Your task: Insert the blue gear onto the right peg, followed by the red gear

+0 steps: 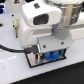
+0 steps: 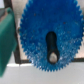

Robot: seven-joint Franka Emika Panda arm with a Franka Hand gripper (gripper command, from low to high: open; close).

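The blue gear [image 2: 46,35] fills the wrist view, flat and toothed, with a dark peg standing up through its centre. The peg's pale tip [image 2: 52,57] shows above the gear. In the exterior view the blue gear [image 1: 50,56] lies low over the exterior view's right half of the black-rimmed base plate [image 1: 34,62], where the right peg stands, sticking up through the gear. My gripper [image 1: 41,52] hangs right above the plate at the gear. I cannot tell whether its fingers hold the gear. The red gear is out of view.
A green gripper finger [image 2: 6,42] sits close beside the blue gear in the wrist view. The plate rests on a white table [image 1: 15,70]. A black cable [image 1: 10,49] runs in from the exterior view's left. The bulky white arm [image 1: 42,22] covers the scene's middle.
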